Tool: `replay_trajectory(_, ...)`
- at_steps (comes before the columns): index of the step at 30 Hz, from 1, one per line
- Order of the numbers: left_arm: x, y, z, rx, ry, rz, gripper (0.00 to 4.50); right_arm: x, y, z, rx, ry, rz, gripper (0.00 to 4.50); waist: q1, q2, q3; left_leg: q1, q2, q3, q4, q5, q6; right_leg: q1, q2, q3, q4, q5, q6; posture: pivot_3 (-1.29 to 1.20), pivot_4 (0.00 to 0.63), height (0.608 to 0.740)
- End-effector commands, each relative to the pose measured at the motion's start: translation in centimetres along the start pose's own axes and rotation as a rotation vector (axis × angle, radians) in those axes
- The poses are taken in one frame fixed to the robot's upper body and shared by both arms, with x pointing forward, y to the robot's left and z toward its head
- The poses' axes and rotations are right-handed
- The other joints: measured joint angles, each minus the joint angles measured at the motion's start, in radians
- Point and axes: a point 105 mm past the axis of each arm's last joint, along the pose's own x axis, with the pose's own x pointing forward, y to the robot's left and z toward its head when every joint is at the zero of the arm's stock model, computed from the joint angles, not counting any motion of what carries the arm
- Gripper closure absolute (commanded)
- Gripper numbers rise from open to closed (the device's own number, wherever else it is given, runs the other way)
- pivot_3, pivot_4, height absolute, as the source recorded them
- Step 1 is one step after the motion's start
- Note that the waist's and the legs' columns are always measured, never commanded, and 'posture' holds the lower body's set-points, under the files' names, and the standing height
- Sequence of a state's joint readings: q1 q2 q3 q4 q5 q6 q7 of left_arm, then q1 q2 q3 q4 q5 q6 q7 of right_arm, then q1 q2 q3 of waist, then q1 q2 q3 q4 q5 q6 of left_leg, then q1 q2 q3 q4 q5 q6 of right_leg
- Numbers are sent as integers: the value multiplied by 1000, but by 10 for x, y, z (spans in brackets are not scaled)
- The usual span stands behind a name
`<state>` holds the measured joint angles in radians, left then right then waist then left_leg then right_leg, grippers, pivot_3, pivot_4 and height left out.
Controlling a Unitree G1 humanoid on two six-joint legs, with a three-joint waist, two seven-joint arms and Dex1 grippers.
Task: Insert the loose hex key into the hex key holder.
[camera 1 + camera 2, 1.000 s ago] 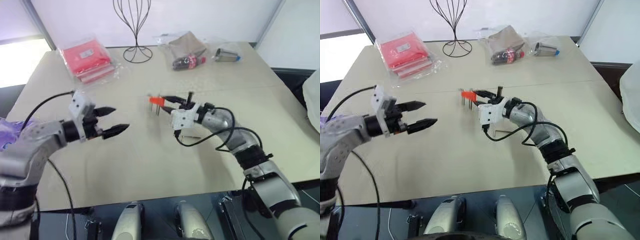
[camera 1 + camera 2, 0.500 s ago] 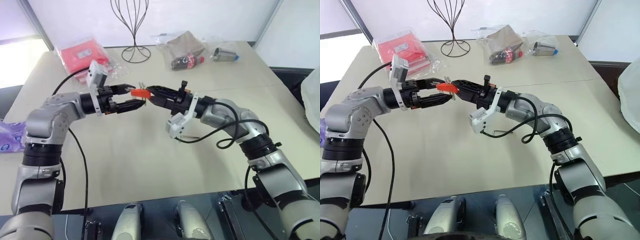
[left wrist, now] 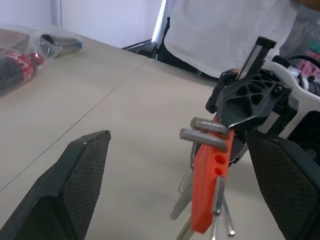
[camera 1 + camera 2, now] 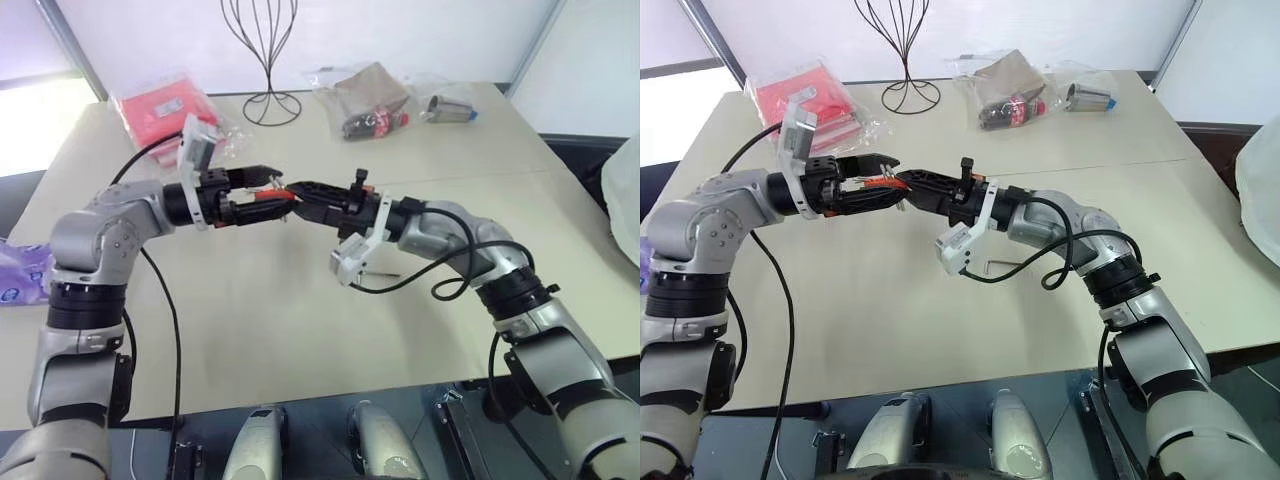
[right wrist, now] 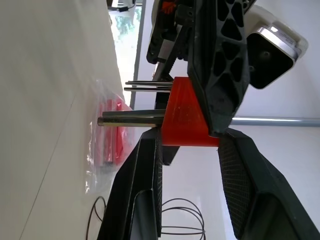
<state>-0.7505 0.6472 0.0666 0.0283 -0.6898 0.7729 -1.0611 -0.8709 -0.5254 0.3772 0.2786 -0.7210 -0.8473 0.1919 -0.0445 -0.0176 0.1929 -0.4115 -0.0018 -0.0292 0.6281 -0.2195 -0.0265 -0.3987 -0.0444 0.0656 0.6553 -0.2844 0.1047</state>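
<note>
Right gripper (image 4: 902,184) clamps hex key holder (image 3: 210,192) between wide-open left gripper (image 3: 180,190) fingers, above beige table (image 4: 300,320); loose hex key (image 4: 1002,263) lies on table.

A beige table (image 4: 300,330) fills the room's middle, a seam crossing it. Beyond its far edge stands a pale wall (image 4: 400,40). Bright daylight enters from a window (image 4: 40,110) far out past the left arm's side.
</note>
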Motion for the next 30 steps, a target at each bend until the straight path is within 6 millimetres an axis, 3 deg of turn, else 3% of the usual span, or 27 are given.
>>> replay_trajectory(1, -7, -6, 17, 53, -33, -4, 0, 2, -17, 0, -20, -21, -46, 3500, 0, 0, 0, 0, 0, 0, 0, 0, 0, 0, 0, 0, 0, 0, 0, 0, 150, 740)
replay_trajectory(30, -16, -10, 5, 27, 4, 1, 0, -4, -26, -9, -27, -19, -37, 3500, 0, 0, 0, 0, 0, 0, 1, 0, 0, 0, 0, 0, 1, 0, 0, 0, 150, 740)
